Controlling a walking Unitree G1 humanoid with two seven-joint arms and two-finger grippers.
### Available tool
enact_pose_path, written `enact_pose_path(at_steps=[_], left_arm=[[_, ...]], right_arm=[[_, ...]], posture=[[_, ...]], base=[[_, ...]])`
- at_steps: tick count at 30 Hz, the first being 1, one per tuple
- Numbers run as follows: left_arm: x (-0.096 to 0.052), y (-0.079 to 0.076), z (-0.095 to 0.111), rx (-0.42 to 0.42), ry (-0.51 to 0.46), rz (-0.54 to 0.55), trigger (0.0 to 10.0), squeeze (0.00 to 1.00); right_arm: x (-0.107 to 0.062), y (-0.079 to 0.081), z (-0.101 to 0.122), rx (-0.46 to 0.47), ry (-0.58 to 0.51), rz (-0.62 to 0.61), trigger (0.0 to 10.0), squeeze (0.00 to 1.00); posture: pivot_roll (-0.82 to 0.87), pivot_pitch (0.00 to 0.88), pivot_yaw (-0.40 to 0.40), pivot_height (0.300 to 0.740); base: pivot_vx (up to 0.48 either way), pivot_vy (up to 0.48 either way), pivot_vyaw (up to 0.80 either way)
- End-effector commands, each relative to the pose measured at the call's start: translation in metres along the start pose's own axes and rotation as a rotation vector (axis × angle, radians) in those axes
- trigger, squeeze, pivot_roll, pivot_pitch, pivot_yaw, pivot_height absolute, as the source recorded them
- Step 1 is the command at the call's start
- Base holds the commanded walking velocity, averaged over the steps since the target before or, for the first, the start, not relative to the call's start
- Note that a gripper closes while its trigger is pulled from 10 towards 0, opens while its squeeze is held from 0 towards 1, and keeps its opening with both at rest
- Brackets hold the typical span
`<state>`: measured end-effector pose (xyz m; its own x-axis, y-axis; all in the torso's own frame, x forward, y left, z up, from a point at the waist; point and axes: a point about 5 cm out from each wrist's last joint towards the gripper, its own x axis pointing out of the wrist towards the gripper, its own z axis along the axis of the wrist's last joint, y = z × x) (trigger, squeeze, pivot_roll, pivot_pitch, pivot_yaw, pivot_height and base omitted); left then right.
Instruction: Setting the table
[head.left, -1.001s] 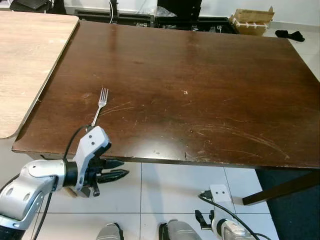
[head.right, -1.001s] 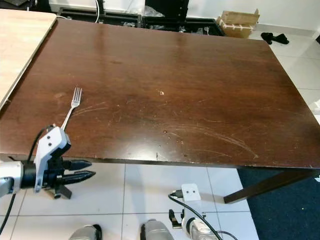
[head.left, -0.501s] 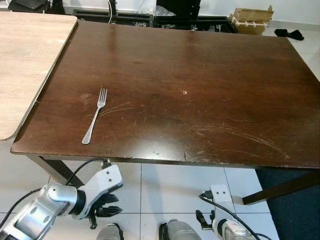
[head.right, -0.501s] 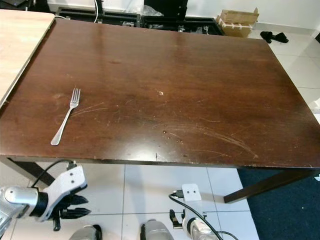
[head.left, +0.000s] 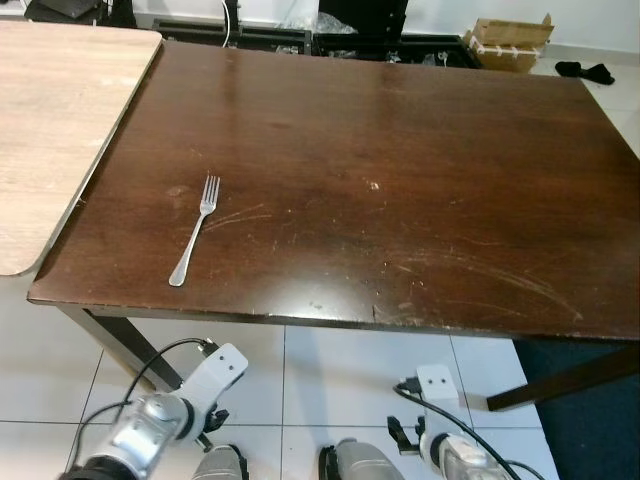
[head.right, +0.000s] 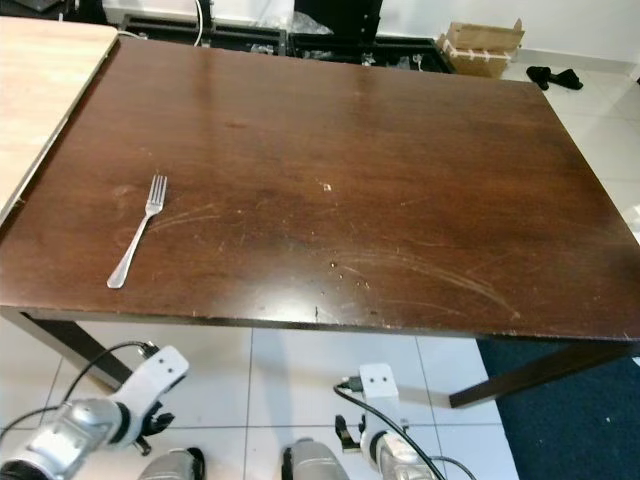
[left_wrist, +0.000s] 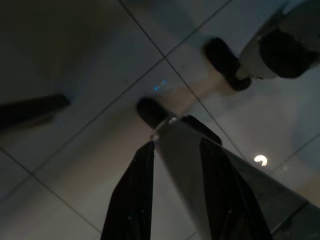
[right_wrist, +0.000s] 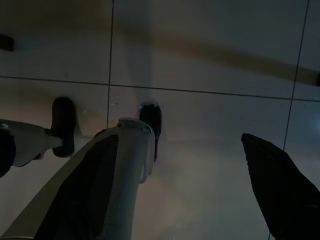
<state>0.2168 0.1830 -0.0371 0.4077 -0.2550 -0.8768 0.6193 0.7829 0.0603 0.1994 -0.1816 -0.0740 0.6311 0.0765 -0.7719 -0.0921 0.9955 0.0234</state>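
Note:
A silver fork (head.left: 194, 231) lies on the dark brown table (head.left: 400, 170) near its front left corner, tines pointing to the far side. My left arm (head.left: 160, 425) hangs low under the table's front edge, well below the fork. In the left wrist view my left gripper (left_wrist: 175, 142) points at the tiled floor, its black fingers (left_wrist: 131, 195) apart with nothing between them. My right arm (head.left: 452, 455) hangs low on the right. My right gripper (right_wrist: 175, 137) is wide open over the floor tiles, also empty.
A light wooden table (head.left: 60, 120) adjoins the dark one on the left. A cardboard box (head.left: 512, 38) and black equipment stand beyond the far edge. A dark rug (head.left: 590, 420) lies at the lower right beside a table leg (head.left: 560, 380). My feet (head.left: 350, 465) stand on white tiles.
My left arm has dropped from the table edge beside the fork's handle to hang below the table. The fork has stayed in place. The camera has shifted slightly.

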Motion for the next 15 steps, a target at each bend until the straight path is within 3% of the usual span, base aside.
enact_pose_path(at_steps=[1,6,7,8,11,15], left_arm=[[0.003,0.001,-0.010,-0.045,0.025,0.031,10.0,0.00],[0.010,-0.006,-0.016,-0.078,0.018,0.055,10.0,0.00],[0.014,-0.010,-0.018,-0.135,-0.004,0.074,10.0,0.00],[0.014,-0.010,-0.018,-0.135,-0.004,0.074,10.0,0.00],[0.020,-0.012,-0.020,-0.380,-0.051,0.166,10.0,0.00],[0.022,-0.012,-0.022,-0.418,-0.030,0.197,10.0,0.00]], right_arm=[[-0.002,-0.002,-0.009,0.008,0.035,-0.013,10.0,0.00],[-0.002,-0.003,-0.009,0.009,0.037,-0.017,10.0,0.00],[-0.002,-0.003,-0.011,0.009,0.043,-0.022,10.0,0.00],[-0.002,-0.003,-0.011,0.009,0.043,-0.022,10.0,0.00],[-0.004,-0.006,-0.016,0.010,0.060,-0.042,10.0,0.00],[-0.004,-0.007,-0.016,0.011,0.061,-0.046,10.0,0.00]], posture=[[0.03,0.093,-0.015,0.740],[0.03,0.092,-0.010,0.740],[0.02,0.088,0.000,0.740],[0.02,0.088,0.000,0.740],[0.02,0.088,0.003,0.740],[0.02,0.089,0.005,0.740]], base=[[0.000,0.000,0.00],[0.000,0.000,0.00],[0.000,0.000,0.00],[0.000,0.000,0.00],[0.000,0.000,0.00],[0.000,0.000,0.00]])
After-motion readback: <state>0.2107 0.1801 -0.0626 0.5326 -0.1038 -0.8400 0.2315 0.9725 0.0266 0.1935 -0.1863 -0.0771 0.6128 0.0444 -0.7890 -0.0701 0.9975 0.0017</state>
